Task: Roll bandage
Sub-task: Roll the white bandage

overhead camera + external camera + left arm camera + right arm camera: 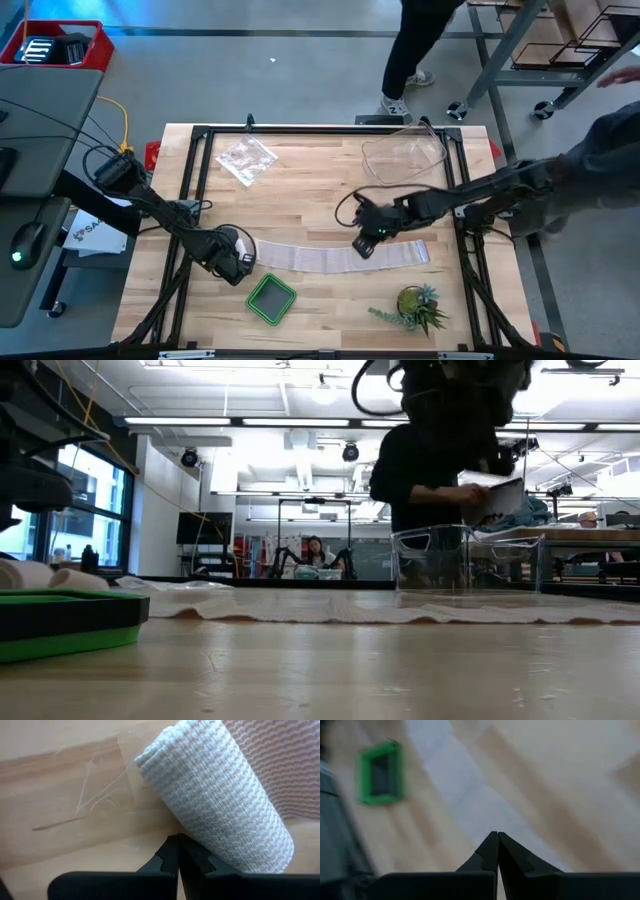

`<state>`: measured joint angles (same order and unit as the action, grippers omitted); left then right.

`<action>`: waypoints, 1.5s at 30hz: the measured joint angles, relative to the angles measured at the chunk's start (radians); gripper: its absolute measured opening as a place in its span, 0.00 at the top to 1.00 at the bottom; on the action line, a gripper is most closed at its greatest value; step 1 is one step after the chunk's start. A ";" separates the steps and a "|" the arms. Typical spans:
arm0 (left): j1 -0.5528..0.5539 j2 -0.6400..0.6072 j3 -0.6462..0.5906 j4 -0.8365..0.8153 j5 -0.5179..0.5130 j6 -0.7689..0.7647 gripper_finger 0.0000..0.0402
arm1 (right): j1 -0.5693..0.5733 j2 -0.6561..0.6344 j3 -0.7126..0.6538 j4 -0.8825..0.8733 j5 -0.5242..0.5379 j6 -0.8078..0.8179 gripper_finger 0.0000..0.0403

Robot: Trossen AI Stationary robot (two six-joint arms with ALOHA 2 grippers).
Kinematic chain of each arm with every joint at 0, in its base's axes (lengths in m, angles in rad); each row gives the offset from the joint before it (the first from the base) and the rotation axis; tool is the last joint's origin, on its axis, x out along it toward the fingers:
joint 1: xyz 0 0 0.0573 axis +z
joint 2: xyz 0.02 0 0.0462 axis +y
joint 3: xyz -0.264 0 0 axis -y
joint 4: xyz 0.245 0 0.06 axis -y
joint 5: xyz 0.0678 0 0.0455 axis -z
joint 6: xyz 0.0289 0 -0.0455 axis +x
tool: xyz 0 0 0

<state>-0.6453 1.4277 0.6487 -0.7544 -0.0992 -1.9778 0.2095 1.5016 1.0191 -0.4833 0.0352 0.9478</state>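
bandage (pixel 335 256) lies flat on the table (pixel 320 310), a long white strip running left-right across the near-middle, with its left end already wound into a short roll (pixel 220 800). long axis of the strip = left-right; roll axis = across that, so rolling has to travel rightward along the strip.

left gripper (pixel 240 262) sits at the rolled end, fingers pressed shut with nothing between them; in the left wrist view the roll is just past the fingertips, touching or nearly so, can't tell which. it's the nearer arm to the roll.

right gripper (pixel 364 245) is over the strip toward its right half, fingers also closed and empty, tips pointing down at the gauze; looks like it's there to pin the free length. contact with the cloth not clear.

judgement: roll is barely started, most of the strip still flat. next move turns on pushing the roll right, toward the right gripper, keeping it square to the strip.

around it: green tray (pixel 271 298) just near the left gripper, small plant (pixel 415 306), plastic bag (pixel 246 158), clear tub (pixel 405 155) all well clear.
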 joint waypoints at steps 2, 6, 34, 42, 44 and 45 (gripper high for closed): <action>0.000 0.000 0.000 0.000 -0.001 0.000 1.00 | 0.006 0.030 -0.045 0.166 -0.010 0.067 1.00; 0.000 0.000 0.000 -0.001 0.001 0.012 1.00 | 0.009 0.177 -0.022 0.350 -0.015 0.132 1.00; -0.002 -0.019 0.009 0.007 0.016 0.079 1.00 | 0.007 0.502 0.249 -0.003 -0.099 0.077 1.00; -0.002 -0.066 0.009 -0.002 -0.034 0.079 1.00 | 0.007 0.480 0.248 -0.126 -0.098 0.019 1.00; -0.002 -0.069 0.009 0.000 -0.039 0.093 1.00 | 0.007 0.476 0.247 -0.141 -0.098 0.008 1.00; -0.002 -0.069 0.010 0.001 -0.040 0.101 1.00 | 0.007 0.474 0.247 -0.146 -0.098 -0.001 1.00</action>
<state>-0.6472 1.3587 0.6582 -0.7530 -0.1389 -1.8773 0.2169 1.9756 1.2663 -0.6297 -0.0631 0.9464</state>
